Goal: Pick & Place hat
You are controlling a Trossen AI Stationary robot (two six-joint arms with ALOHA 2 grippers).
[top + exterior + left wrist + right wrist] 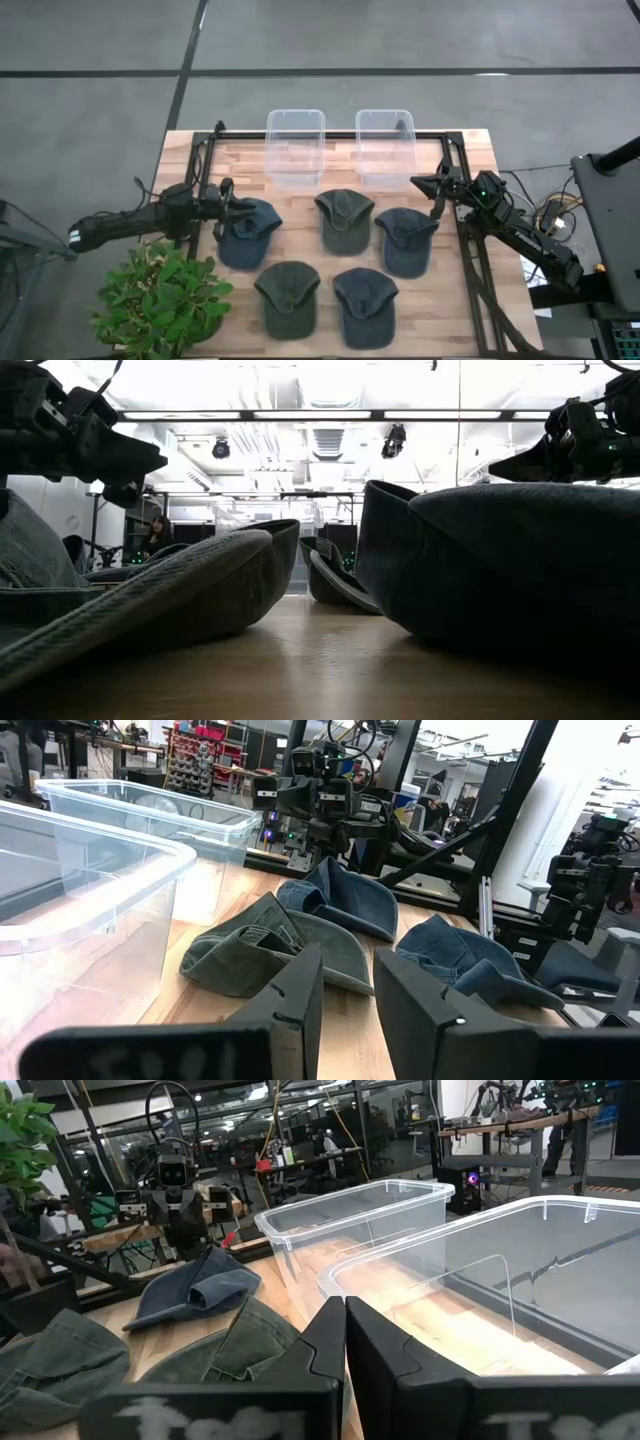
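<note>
Five caps lie crown-up on the wooden table. A blue cap [247, 232] sits at the left, a green cap [345, 220] in the middle and another blue cap [405, 241] on the right. Nearer me lie a green cap [288, 296] and a blue cap [365, 305]. My left gripper [232, 208] [348, 965] is open and hovers at the left blue cap's far-left edge, pointing toward the table's right. My right gripper [420, 183] [345, 1315] is shut, raised above the table near the right bin, pointing left.
Two clear plastic bins [295, 148] [385, 146] stand side by side at the table's far edge. A potted plant [165, 295] stands at the near left corner. A black frame [470, 250] runs along the table's right and far sides.
</note>
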